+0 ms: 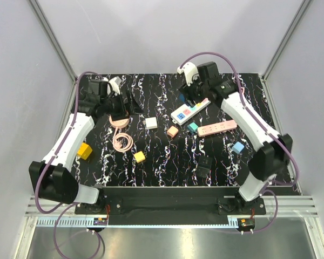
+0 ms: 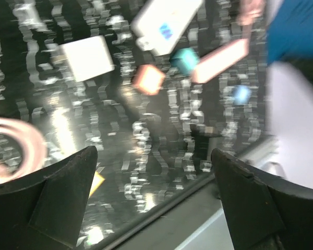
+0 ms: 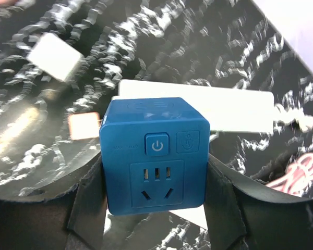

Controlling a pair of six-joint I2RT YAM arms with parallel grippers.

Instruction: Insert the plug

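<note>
My right gripper (image 3: pixel 155 174) is shut on a blue cube socket adapter (image 3: pixel 155 156), whose face with the power button and socket holes points at the camera. It holds the adapter above the white power strip (image 3: pixel 198 112). In the top view the right gripper (image 1: pixel 191 97) is at the far end of that strip (image 1: pixel 190 111). My left gripper (image 2: pixel 154 156) is open and empty, above the table, at back left in the top view (image 1: pixel 130 101). A black plug (image 1: pixel 205 166) lies near the front right.
A pink power strip (image 1: pixel 216 128), a white cube (image 1: pixel 151 123), a peach cube (image 1: pixel 173 131), a teal cube (image 1: pixel 193 127) and a light blue cube (image 1: pixel 238 147) lie mid-table. A pink coiled cable (image 1: pixel 120 132) and two yellow cubes (image 1: pixel 85 150) (image 1: pixel 139 156) lie on the left.
</note>
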